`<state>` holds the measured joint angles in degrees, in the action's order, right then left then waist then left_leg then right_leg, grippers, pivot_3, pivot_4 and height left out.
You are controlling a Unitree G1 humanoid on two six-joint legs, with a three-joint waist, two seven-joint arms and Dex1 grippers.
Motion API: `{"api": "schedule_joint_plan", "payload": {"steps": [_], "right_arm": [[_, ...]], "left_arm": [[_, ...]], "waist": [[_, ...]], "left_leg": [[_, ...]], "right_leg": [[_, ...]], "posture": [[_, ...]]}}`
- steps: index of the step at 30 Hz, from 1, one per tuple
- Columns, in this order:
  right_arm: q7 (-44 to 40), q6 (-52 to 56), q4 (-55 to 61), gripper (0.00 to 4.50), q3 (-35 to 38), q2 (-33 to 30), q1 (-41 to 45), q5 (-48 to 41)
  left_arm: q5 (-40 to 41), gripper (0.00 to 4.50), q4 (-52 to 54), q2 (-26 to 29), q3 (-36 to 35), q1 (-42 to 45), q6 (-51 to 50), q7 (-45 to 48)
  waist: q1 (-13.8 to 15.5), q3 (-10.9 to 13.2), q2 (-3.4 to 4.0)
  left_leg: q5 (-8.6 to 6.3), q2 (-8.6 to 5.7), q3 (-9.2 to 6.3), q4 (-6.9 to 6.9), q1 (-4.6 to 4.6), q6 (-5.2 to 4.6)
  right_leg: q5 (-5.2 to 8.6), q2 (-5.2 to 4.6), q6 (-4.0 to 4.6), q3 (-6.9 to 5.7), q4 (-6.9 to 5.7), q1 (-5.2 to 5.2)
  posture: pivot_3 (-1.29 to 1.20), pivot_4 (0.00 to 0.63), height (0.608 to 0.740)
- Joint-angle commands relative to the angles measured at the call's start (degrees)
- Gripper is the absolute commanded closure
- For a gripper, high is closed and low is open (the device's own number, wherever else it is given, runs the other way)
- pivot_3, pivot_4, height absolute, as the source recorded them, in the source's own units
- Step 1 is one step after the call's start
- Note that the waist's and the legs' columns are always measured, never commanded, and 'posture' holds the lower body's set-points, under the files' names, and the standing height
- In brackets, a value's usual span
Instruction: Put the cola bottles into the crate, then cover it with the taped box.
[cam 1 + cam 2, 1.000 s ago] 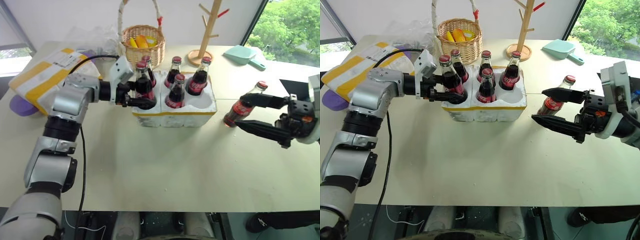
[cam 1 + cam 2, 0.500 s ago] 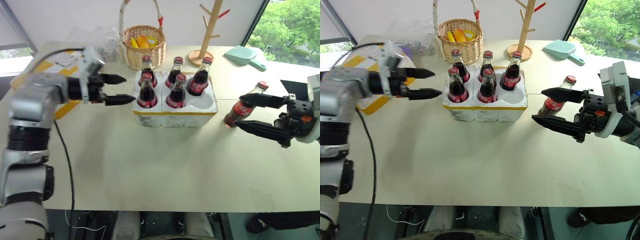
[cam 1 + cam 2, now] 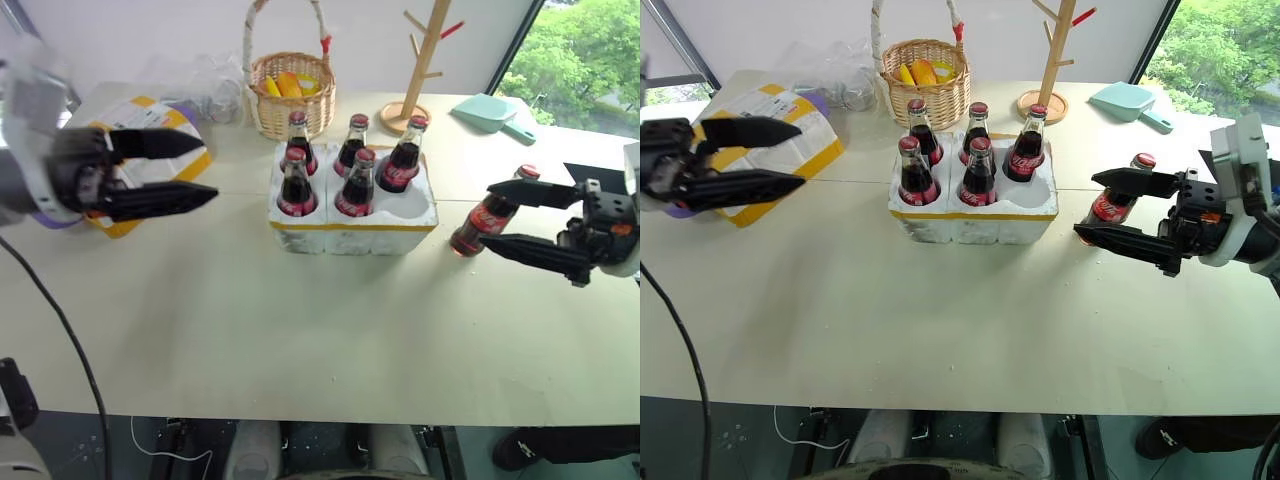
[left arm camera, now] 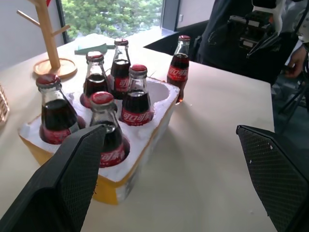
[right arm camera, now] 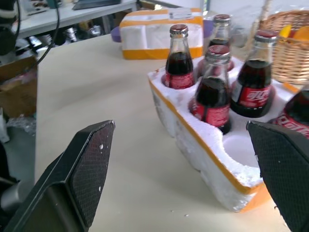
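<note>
The white crate [image 3: 350, 228] with a yellow band stands mid-table and holds several cola bottles [image 3: 355, 185]; its front right well [image 3: 412, 205] is empty. One more cola bottle [image 3: 488, 215] stands on the table just right of the crate. My right gripper [image 3: 1086, 205] hangs open and empty near that bottle, fingertips overlapping it in the eye views; I cannot tell whether they are around it. Well left of the crate, my left gripper [image 3: 210, 168] is open and empty. Behind it lies the taped box [image 3: 775, 100], partly hidden by the fingers.
A wicker basket [image 3: 288, 95] with fruit stands behind the crate, a wooden peg stand [image 3: 415, 60] to its right and a teal dustpan [image 3: 485, 110] further right. A clear plastic bag [image 3: 190, 78] lies beside the box. A person [image 4: 227, 29] stands past the table's right end.
My left gripper let go of the bottle in the crate's front left well, opened, and drew back left and up, away from the crate. The right gripper kept still.
</note>
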<state>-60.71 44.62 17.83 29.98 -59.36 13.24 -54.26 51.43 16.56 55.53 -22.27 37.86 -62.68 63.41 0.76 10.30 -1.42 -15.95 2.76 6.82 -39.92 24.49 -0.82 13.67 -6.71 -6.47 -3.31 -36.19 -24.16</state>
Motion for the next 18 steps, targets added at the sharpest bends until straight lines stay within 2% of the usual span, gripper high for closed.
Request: {"api": "schedule_joint_plan", "payload": {"steps": [1, 5, 8, 13, 18], "right_arm": [[3.7, 0.3, 0.3, 0.0, 5.3, 0.9, -2.9, 0.8], [7.2, 2.5, 3.4, 0.0, 16.0, 4.4, -14.2, 1.2], [10.6, 3.1, 4.5, 0.0, 20.3, 7.0, -19.2, 1.2], [17.8, 1.8, 3.6, 0.0, 19.1, 10.9, -20.5, 3.6], [23.0, -2.3, 0.5, 0.0, 11.7, 16.0, -16.3, 7.9]], "left_arm": [[2.7, 0.02, 3.0, -0.8, -0.2, 0.0, 0.8, -2.7], [2.6, 0.02, 2.6, -2.3, 3.1, -0.4, 2.5, -3.2], [2.0, 0.02, 1.3, -3.1, 5.5, 0.4, 4.0, -2.9], [1.0, 0.02, 0.9, -3.6, 9.5, 1.3, 6.9, -1.5], [0.2, 0.02, 0.2, -4.1, 11.6, 1.9, 8.7, -1.5]], "waist": [[0.0, 0.0, 0.0], [0.4, 0.0, 0.0], [0.1, 0.0, 0.0], [-0.5, 0.0, 0.02], [-0.5, -0.1, 0.06]], "left_leg": [[0.04, 0.0, 0.01, 0.0, 0.01, 0.07], [0.04, -0.03, 0.01, 0.07, 0.01, 0.08], [0.05, -0.05, 0.04, 0.05, -0.01, 0.08], [-0.11, -0.02, -0.02, 0.03, -0.1, -0.18], [-0.1, -0.02, -0.06, 0.04, -0.1, -0.17]], "right_leg": [[0.0, 0.0, 0.0, 0.0, 0.01, 0.0], [0.01, 0.0, -0.01, -0.01, 0.05, 0.02], [0.0, 0.0, -0.01, -0.01, 0.05, 0.05], [0.0, 0.03, 0.0, 0.01, 0.06, 0.1], [0.01, 0.06, 0.0, 0.01, 0.05, 0.09]], "posture": [[0.0, 0.15, 0.74], [0.0, 0.15, 0.74], [0.0, 0.15, 0.74], [0.0, 0.15, 0.74], [0.0, 0.15, 0.74]]}}
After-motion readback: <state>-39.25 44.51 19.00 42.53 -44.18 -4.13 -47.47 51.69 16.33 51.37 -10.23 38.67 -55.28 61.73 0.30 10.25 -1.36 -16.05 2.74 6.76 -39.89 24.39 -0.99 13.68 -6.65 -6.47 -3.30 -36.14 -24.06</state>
